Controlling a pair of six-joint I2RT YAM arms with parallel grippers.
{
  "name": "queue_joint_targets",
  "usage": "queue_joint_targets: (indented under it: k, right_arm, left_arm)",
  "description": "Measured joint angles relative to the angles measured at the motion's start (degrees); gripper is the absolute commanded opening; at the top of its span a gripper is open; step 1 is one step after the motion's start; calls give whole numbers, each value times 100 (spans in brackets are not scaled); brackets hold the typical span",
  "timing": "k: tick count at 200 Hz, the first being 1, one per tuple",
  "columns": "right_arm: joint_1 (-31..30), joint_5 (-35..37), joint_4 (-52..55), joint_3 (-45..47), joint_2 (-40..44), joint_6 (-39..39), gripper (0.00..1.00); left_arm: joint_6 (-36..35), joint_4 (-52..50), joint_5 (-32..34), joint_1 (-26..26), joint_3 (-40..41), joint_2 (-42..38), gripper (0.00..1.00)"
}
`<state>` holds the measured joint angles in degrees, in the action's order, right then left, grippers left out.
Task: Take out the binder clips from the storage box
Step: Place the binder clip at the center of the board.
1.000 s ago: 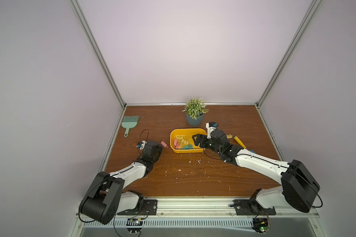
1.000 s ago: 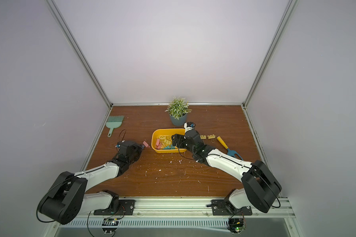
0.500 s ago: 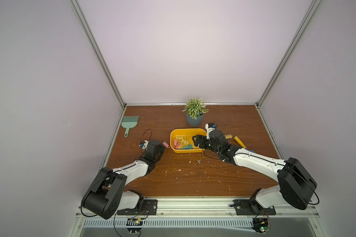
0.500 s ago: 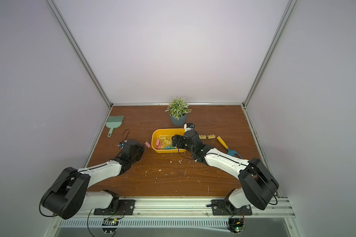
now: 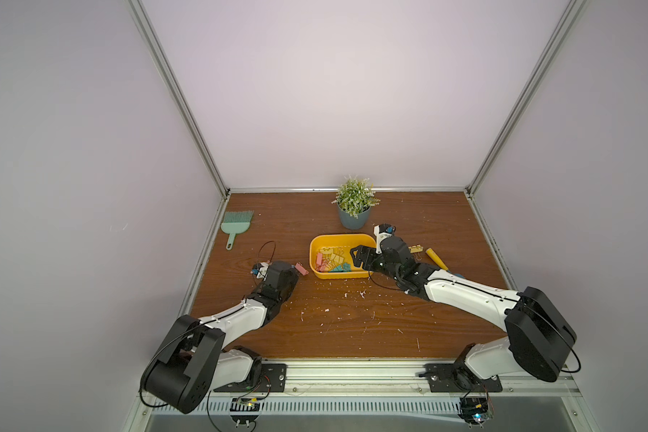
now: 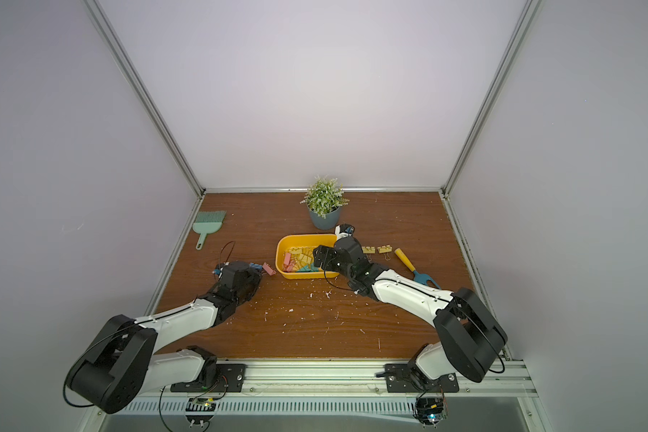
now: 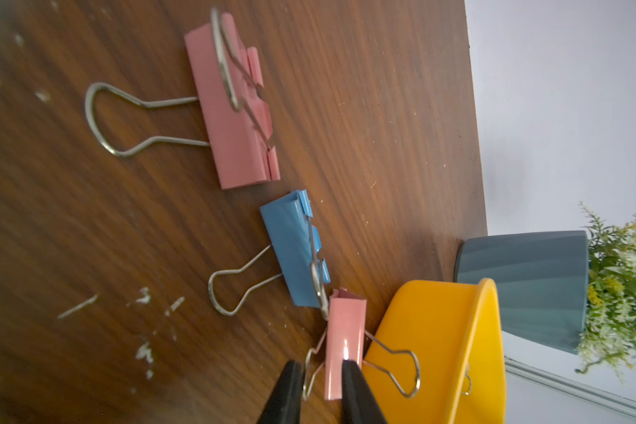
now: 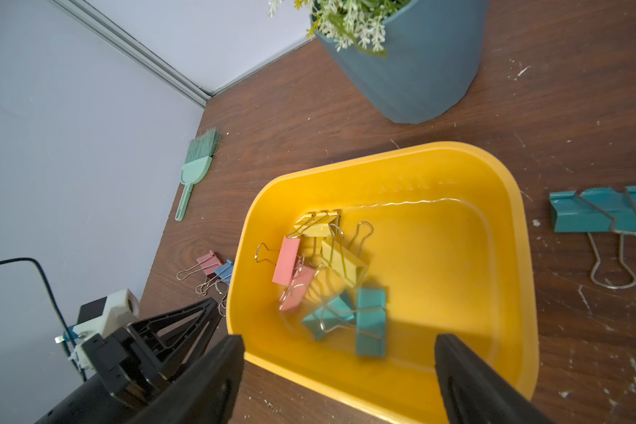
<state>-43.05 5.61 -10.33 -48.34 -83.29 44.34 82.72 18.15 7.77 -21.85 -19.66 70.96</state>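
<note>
- Showing the left gripper (image 7: 321, 365) released: parting narrowly, touching a small pink clip (image 7: 346, 341) with one finger and standing clear of its body with the other.
- Placing that clip just beside the outer wall of the storage box (image 7: 437, 330); being unable to tell whether it is resting on the surface (image 7: 382, 110).
- Lying further out from it: a blue clip (image 7: 294, 249) touching it, then a larger pink clip (image 7: 232, 110), both on the wood outside the box.
- Hovering the right gripper (image 8: 340, 337) wide apart over the box's near rim, grasping nothing.
- Heaping the remaining binder clips (image 8: 331, 279) toward one end of the shallow yellow box: pink, yellow and teal, with wire handles tangling.
- Cutting off a teal clip (image 8: 603, 213) at the frame edge, on the wood outside the box.
- Hiding the left gripper's tips under its own arm in both top views.
- Showing two yellow clips (image 6: 376, 249) beside the right arm in a top view, near a yellow-handled tool (image 6: 408, 262).
- Standing just behind the box: a grey-blue plant pot (image 8: 412, 73).
- Lying well apart by the wall: a green brush (image 8: 195, 169); scattering across the wood: white scraps (image 5: 352, 295).
</note>
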Motion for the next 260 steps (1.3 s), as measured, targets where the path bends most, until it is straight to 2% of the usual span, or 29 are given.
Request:
queue_joint_targets:
  k: [79,102,128,162,183,212,238,260]
  right_arm:
    - [0,2,31,0,-7,31,88]
    - [0,2,50,0,-7,31,88]
    - [0,4,92,0,-7,28,88]
    - [0,9,111,0,-7,26,89]
    - [0,9,116,0,-7,26,88]
    - [-2,11,116,0,-7,26,88]
    - [-2,22,120,0,-7,24,89]
    - [0,48,122,0,-4,17,89]
  left_arm:
    - [-22,37,-409,-85,55,-105,26]
    - [-116,-13,-472,-120,55,-164,29]
    - [-385,-603,-210,-131,-17,-579,35]
    - [-1167,-1147,131,-42,-289,-935,46]
    - [-1749,-1200,-221,260,-673,-605,47]
    - [-2444,-1281,-901,503,-1419,402,46]
    - [-2717,-1532,-1346,507,-1906,1158,43]
    - [-2782,-1700,-1526,507,-1950,1381,42]
